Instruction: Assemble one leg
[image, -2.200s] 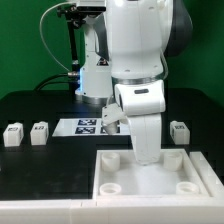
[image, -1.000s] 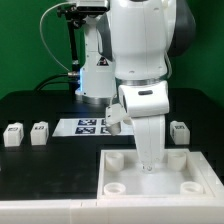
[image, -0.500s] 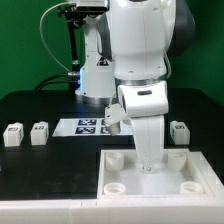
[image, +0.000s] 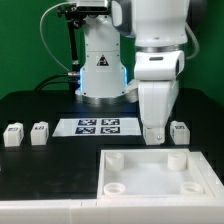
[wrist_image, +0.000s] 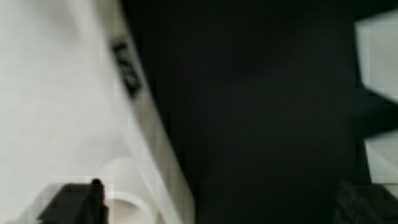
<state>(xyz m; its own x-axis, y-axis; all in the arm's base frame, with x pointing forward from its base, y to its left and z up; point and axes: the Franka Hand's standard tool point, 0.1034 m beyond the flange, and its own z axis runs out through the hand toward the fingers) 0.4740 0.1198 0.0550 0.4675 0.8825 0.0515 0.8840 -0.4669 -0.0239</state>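
Note:
Four legs show in the exterior view, each a small white block with tag markers. Two stand at the left (image: 13, 134) (image: 39, 132) and two at the right (image: 180, 131), one mostly behind my gripper. My gripper (image: 155, 137) hangs just behind the middle of the large white tray's back edge, close beside the right legs. In the wrist view my gripper (wrist_image: 217, 205) is open and empty, with dark table between the fingers. A tray socket (wrist_image: 135, 205) shows by one fingertip (wrist_image: 71, 203). A white block, probably one of those legs, sits at the picture's edge.
The marker board (image: 100, 126) lies on the black table between the left legs and my gripper. The arm's base (image: 100, 70) stands behind it. The tray has round sockets at its corners, all without a leg.
My gripper has risen out of the tray and moved to the exterior view's right. It now hangs behind the middle of the tray's back edge, next to the right legs.

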